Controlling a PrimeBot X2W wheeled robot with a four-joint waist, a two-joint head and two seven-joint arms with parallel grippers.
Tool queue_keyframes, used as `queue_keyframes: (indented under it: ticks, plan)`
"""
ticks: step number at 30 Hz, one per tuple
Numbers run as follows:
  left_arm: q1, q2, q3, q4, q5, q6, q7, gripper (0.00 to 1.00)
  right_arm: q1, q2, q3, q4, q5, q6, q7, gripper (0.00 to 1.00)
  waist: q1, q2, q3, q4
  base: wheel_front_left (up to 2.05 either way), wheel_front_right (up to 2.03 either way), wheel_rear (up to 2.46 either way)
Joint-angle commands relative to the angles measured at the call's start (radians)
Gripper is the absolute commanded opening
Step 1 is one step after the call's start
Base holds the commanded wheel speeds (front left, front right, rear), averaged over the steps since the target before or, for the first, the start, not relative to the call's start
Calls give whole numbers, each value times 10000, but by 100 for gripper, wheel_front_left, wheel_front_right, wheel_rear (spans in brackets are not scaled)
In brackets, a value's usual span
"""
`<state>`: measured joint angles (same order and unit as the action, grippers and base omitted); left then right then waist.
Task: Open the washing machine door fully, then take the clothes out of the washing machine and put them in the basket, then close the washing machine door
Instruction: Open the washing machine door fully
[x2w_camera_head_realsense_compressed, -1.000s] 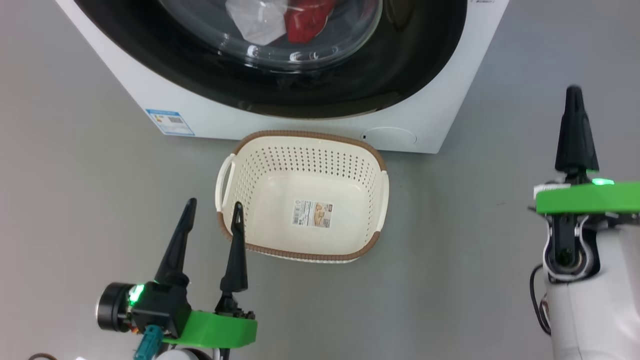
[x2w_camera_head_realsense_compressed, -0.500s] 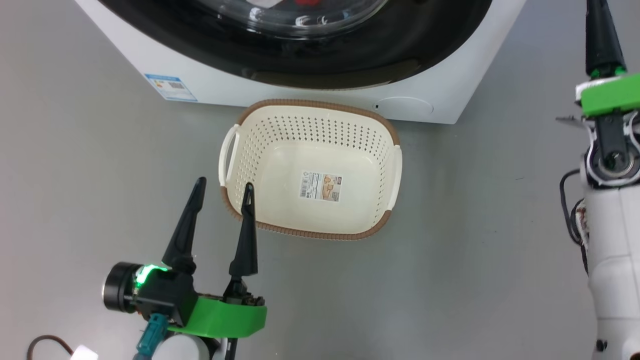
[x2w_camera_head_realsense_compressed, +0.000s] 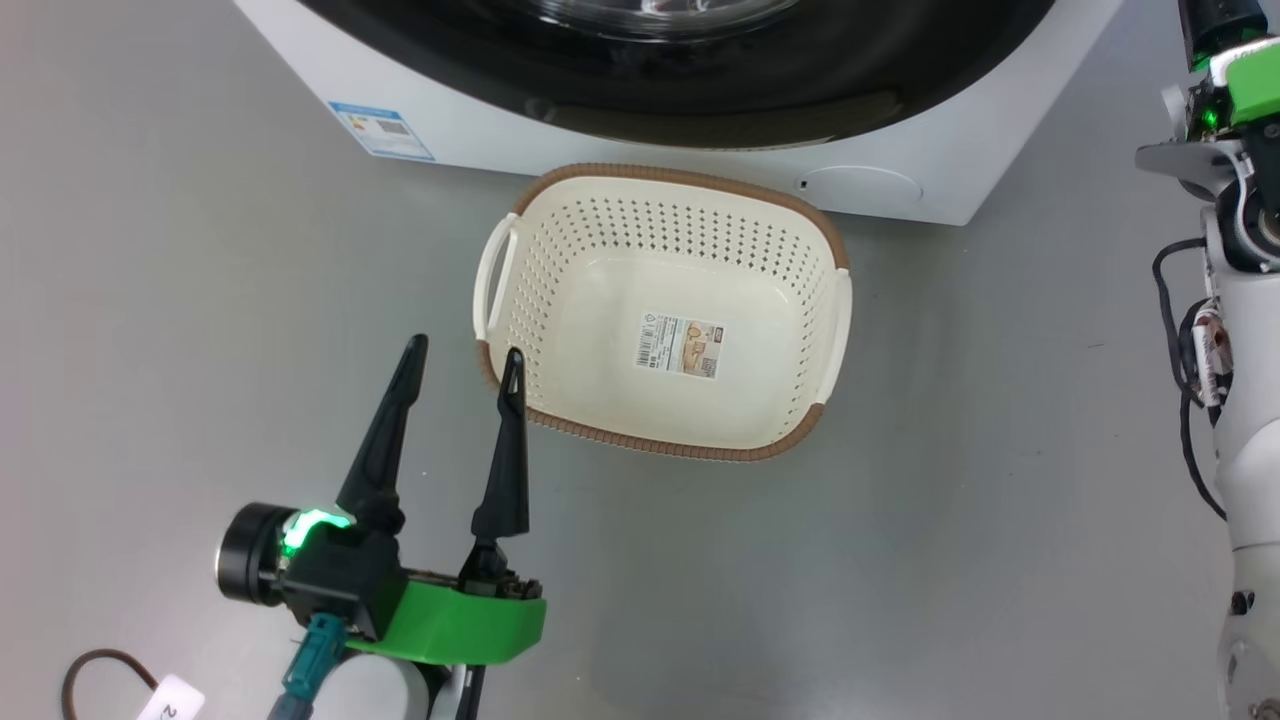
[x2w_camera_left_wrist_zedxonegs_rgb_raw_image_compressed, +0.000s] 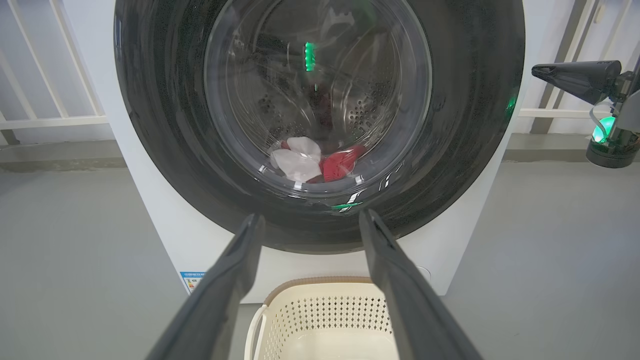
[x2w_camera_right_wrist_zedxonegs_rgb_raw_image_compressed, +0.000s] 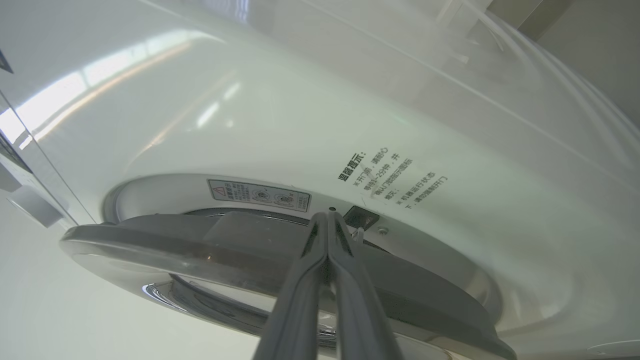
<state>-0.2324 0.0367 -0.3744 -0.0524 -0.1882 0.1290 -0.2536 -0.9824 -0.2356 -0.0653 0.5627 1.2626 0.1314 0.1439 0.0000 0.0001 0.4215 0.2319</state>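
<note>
At the rim of the door (x2w_camera_right_wrist_zedxonegs_rgb_raw_image_compressed: 200, 250), my right pincer (x2w_camera_right_wrist_zedxonegs_rgb_raw_image_compressed: 327, 216) is pressed shut; left pincer (x2w_camera_left_wrist_zedxonegs_rgb_raw_image_compressed: 310, 216) gapes wide, empty. Clothes (x2w_camera_left_wrist_zedxonegs_rgb_raw_image_compressed: 305, 162) lie behind glass, basket (x2w_camera_head_realsense_compressed: 690, 180) below. Risk: thin tips may slip off, leaving door latched.

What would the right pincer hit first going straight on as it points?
Probably the white front of the washing machine, in the recess beside the dark latch slot: the shut right pincer reaches past the rim of the washing machine door. How near it is, I cannot tell.
</note>
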Motion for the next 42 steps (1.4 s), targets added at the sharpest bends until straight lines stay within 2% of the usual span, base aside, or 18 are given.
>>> queue_keyframes:
  ticks: [1,12,25,42]
  plan:
    - [-190,135,269,-215,-84,92,-82,100,-319,23,189,-109,247,-7,180,0,0,-1,76,127,0,0,0]
    - [-231,135,150,-214,-138,59,-82,100,-1304,-402,166,1161,1081,-7,797,0,0,-1,252,506,0,0,0]
    - [-203,135,-13,-153,-192,38,-82,100,-1927,-795,485,2153,1385,-7,1337,0,0,-1,328,889,0,0,0]
    - [-125,135,-108,-89,-246,59,-82,100,-1874,-795,1226,2159,1660,-7,2166,0,0,-1,237,1134,0,0,0]
